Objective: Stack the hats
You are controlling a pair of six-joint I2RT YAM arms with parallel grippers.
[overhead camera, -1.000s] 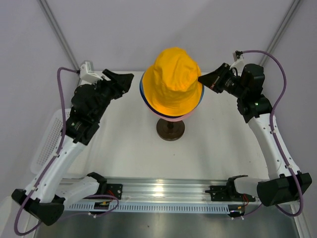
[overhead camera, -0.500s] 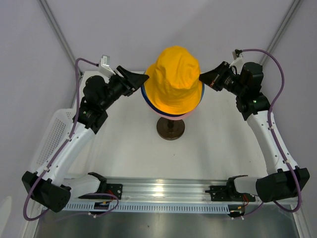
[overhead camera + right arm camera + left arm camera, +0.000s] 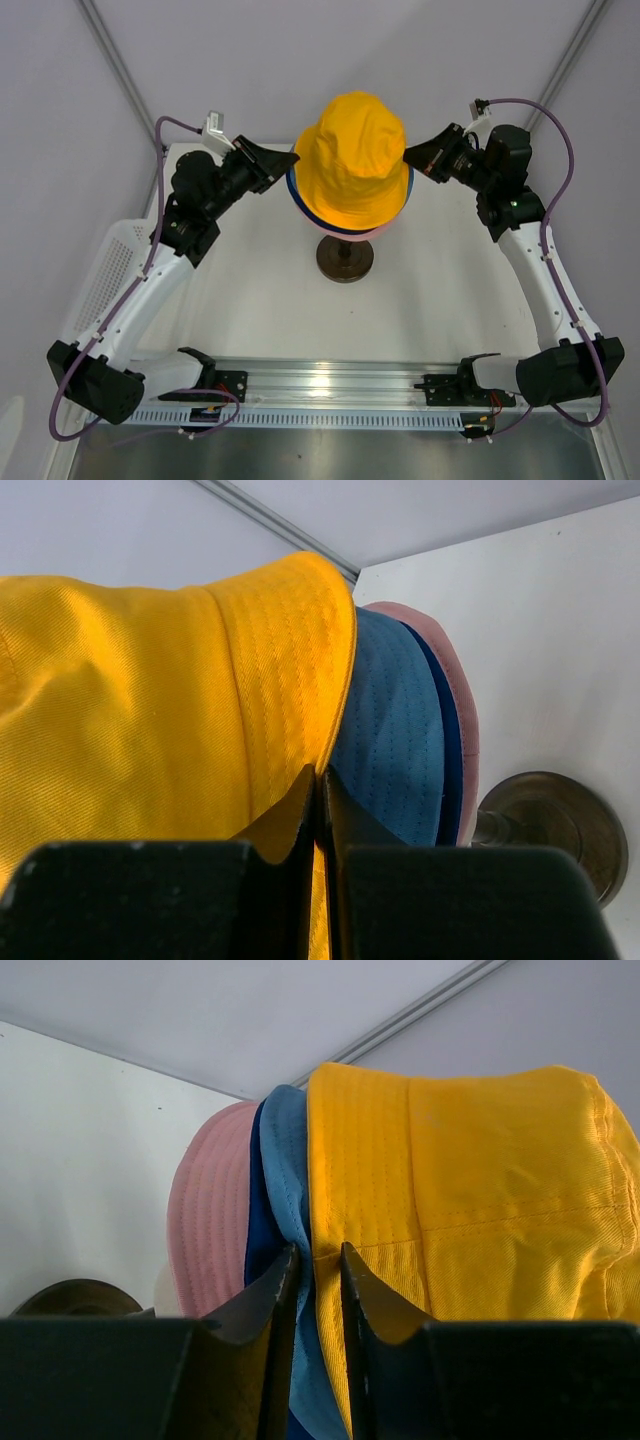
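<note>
The four hats sit as one stack at the table's (image 3: pixel 260 290) far middle, with the yellow-orange hat (image 3: pixel 352 160) on top, covering the crowns of the other three. From above, the lower hats show only as thin blue and pink rims at the stack's 3 to 9 o'clock. The left wrist view shows the order by brim: the light blue hat (image 3: pixel 290 1150) is against the yellow one, then a narrow strip of the navy hat (image 3: pixel 258 1220), then the pink hat (image 3: pixel 210 1220).

Whatever carries the stack is hidden. Only a dark round base (image 3: pixel 345 261) shows at its 6 o'clock, with a short stem (image 3: pixel 490 827) in the right wrist view.

The left gripper (image 3: pixel 318 1270) meets the stack at 9 o'clock. Its jaws are a narrow slot apart, nipping the yellow brim's edge together with the light blue brim. The right gripper (image 3: pixel 320 790) is at 3 o'clock, its jaws nearly pressed together on the yellow brim alone. Both wrist views cut off the brims below the fingers.
</note>
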